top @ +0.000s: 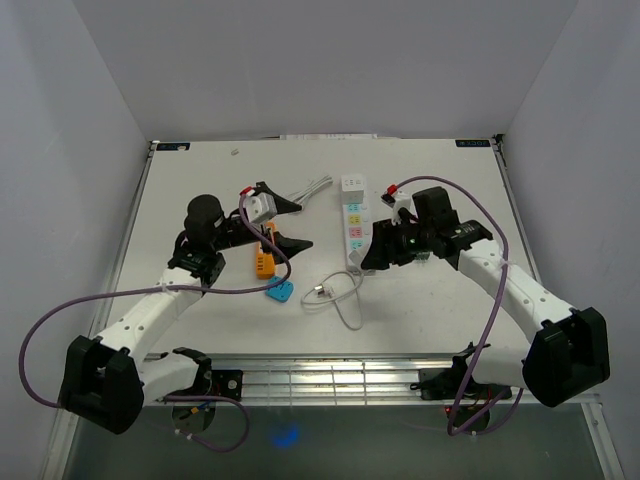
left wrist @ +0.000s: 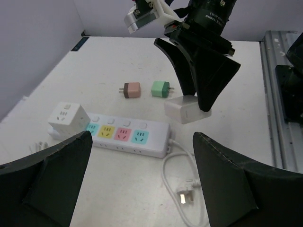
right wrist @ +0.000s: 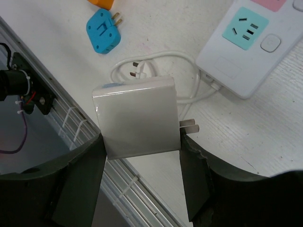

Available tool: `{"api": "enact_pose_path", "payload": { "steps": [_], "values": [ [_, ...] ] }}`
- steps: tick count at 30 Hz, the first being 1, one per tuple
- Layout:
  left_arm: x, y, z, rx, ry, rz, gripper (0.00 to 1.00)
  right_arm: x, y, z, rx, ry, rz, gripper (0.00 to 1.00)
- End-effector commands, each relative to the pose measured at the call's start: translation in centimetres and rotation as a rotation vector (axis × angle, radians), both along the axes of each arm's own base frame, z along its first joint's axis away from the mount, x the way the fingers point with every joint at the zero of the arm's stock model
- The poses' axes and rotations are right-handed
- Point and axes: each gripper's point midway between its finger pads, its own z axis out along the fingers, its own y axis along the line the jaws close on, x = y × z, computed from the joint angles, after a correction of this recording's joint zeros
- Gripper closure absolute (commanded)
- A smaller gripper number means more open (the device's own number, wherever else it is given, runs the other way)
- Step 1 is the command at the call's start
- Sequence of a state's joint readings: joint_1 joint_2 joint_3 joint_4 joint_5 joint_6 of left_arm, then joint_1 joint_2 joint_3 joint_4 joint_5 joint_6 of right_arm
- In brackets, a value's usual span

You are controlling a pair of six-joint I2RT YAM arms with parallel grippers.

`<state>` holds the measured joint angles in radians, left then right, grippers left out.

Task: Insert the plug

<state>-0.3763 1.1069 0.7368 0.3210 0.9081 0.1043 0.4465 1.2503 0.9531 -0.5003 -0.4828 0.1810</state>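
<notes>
My right gripper [right wrist: 142, 144] is shut on a white square plug [right wrist: 137, 116], its two flat prongs [right wrist: 189, 126] sticking out past the right finger. From the left wrist the plug [left wrist: 187, 109] hangs from the right gripper [left wrist: 199, 80] well above the table, behind the near end of the white power strip [left wrist: 128, 137] with several coloured sockets. The top view has the right gripper [top: 375, 255] at the strip's [top: 353, 222] near end. My left gripper [top: 290, 222] stands open to the left of the strip, nothing between its fingers [left wrist: 57, 179].
A white cube adapter [left wrist: 68, 117] sits on the strip's far end. The strip's cord loops to its own plug [top: 320, 292]. An orange plug [top: 263, 262] and a blue plug [top: 281, 291] lie near the left arm. Brown [left wrist: 131, 90] and green [left wrist: 160, 89] plugs lie right of the strip.
</notes>
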Motion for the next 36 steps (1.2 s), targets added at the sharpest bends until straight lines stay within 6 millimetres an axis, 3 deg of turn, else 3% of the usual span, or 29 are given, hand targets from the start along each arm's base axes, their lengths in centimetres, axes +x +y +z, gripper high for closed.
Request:
{"api": "enact_pose_path", "payload": {
  "steps": [1, 5, 14, 18, 23, 36],
  "values": [
    [0.6, -0.7, 2.1, 0.042, -0.307, -0.087, 0.02, 0.0, 1.8, 4.2, 0.118, -0.049, 0.066, 0.52],
    [1.1, -1.5, 2.3, 0.062, -0.409, -0.156, 0.02, -0.6, 1.9, 5.0, 0.139, -0.046, 0.097, 0.52],
    [1.4, -2.2, 2.1, 0.066, -0.447, -0.223, 0.02, -1.5, 2.2, 6.2, 0.181, -0.069, 0.124, 0.52],
    [1.0, -2.1, 1.6, 0.07, -0.462, -0.236, 0.02, -1.6, 2.3, 6.6, 0.191, -0.069, 0.132, 0.52],
    [0.3, -1.7, -0.4, 0.088, -0.457, -0.223, 0.02, -1.9, 2.5, 6.9, 0.199, -0.069, 0.144, 0.52],
    [-0.9, -2.9, -1.3, 0.076, -0.451, -0.282, 0.02, -3.2, 5.0, 6.9, 0.209, -0.042, 0.223, 0.52]
  ]
}}
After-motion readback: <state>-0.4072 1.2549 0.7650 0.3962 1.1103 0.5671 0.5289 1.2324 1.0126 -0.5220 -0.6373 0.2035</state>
